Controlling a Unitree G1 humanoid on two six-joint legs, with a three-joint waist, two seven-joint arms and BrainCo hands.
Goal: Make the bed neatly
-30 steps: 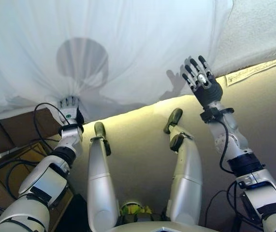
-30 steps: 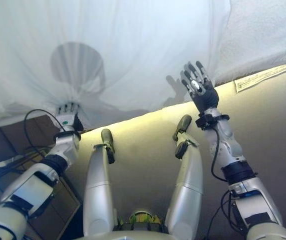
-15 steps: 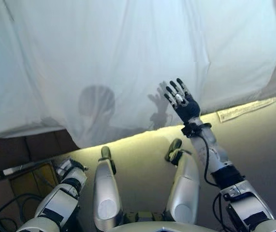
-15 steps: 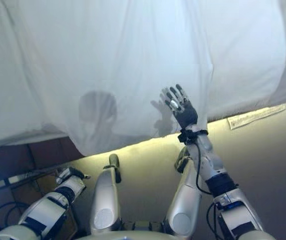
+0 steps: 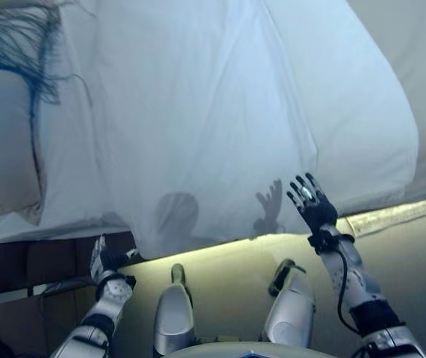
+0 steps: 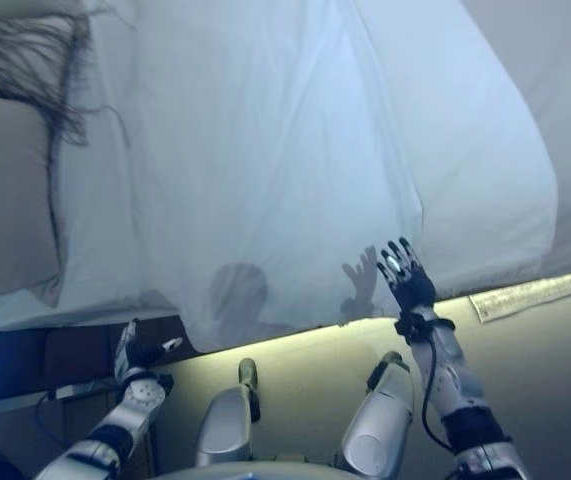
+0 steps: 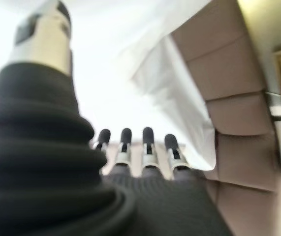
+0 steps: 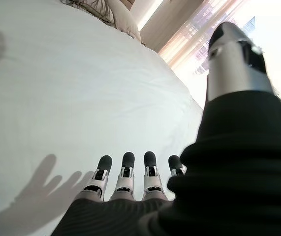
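A white sheet (image 5: 220, 112) covers the bed and hangs over its near edge. It also fills the right wrist view (image 8: 71, 88). My right hand (image 5: 315, 210) is open with fingers spread, held up just in front of the hanging edge and holding nothing. Its fingers (image 8: 125, 172) are straight. My left hand (image 5: 102, 262) is low at the left, below the sheet's corner, open and empty. Its fingers (image 7: 147, 147) are straight and point at the sheet's corner (image 7: 174, 83).
A pillow (image 5: 0, 142) lies at the bed's left end under a dark fringed throw (image 5: 19, 45). Brown padded panels (image 7: 238, 98) of the bed frame show below the sheet's corner. A paper label (image 5: 392, 216) sticks out at the bed's near edge on the right.
My left hand has let go of the gathered sheet and risen; the sheet now hangs loose. The camera has tilted up over the bed. My right hand stays open.
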